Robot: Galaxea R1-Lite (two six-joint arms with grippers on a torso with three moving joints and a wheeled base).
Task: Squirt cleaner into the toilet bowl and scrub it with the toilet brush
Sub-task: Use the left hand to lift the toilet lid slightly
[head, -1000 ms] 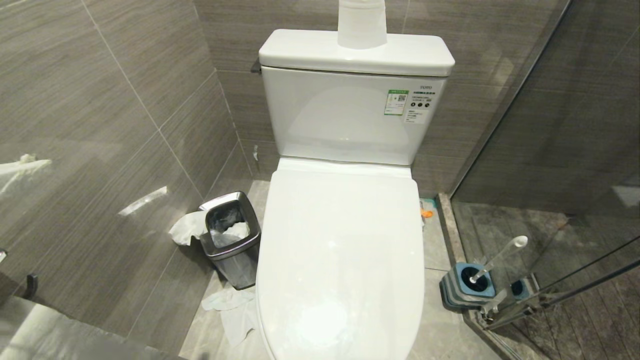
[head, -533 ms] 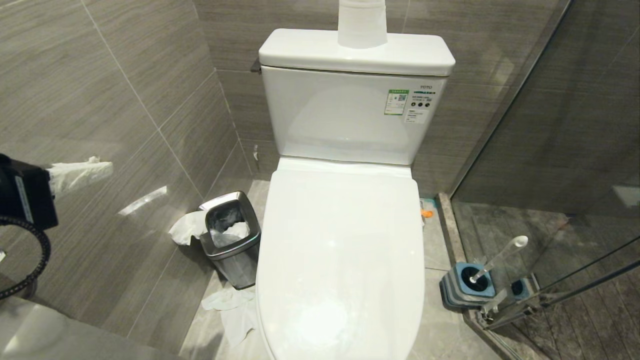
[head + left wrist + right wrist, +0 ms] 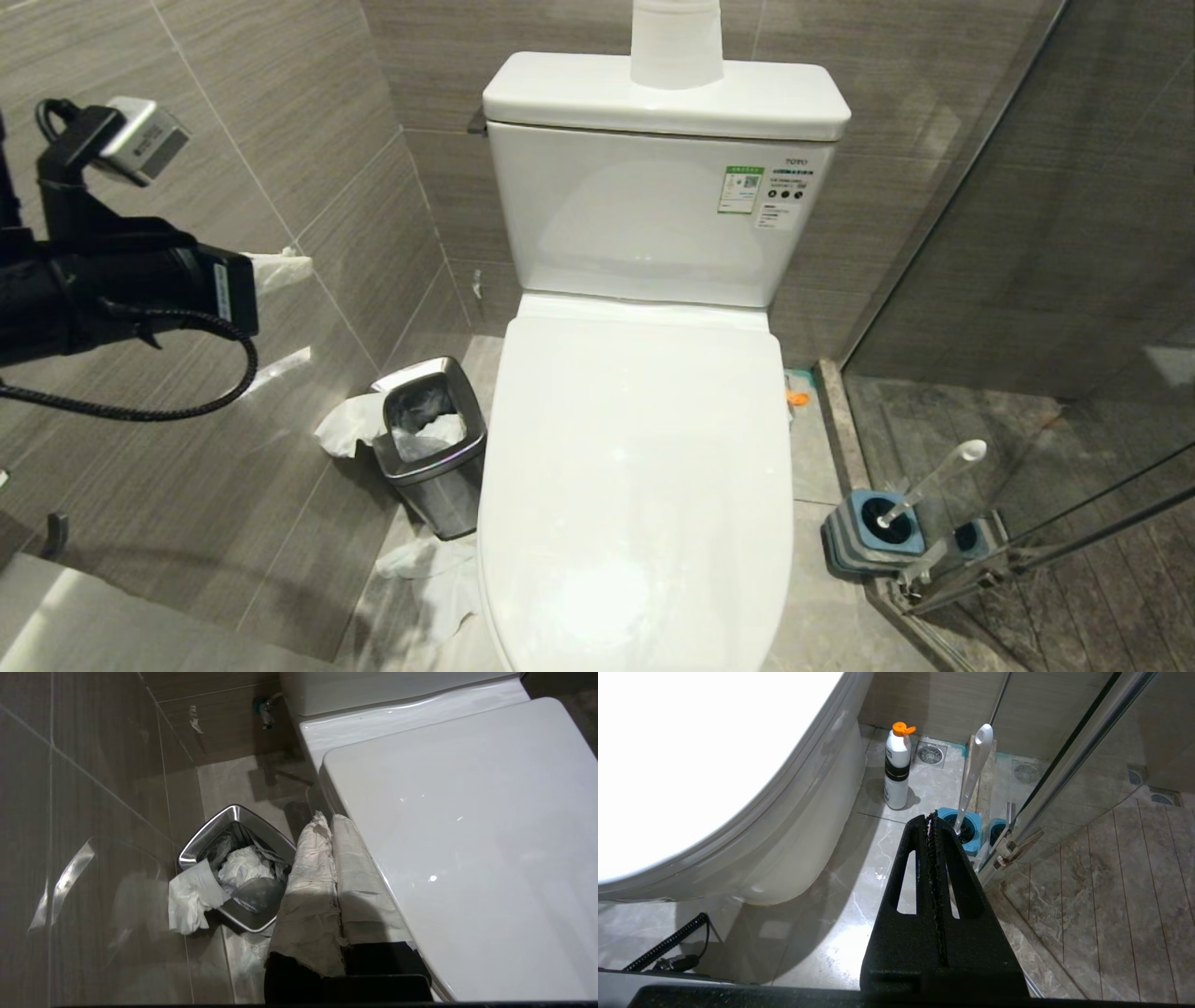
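Firmly lidded glossy white toilet bowl (image 3: 635,467).

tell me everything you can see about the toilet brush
The toilet brush has a long, slim, whitish, plastic-looking handle with a rounded tip. It leans tilted in its square blue-grey ribbed holder, its dark head sunk in the holder's opening. It stands on the floor right of the toilet, beside the glass shower door. No gripper touches it.

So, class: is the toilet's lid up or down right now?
Down. The lid lies flat over the whole bowl, so no water or basin shows, and the tank front behind it is fully uncovered.
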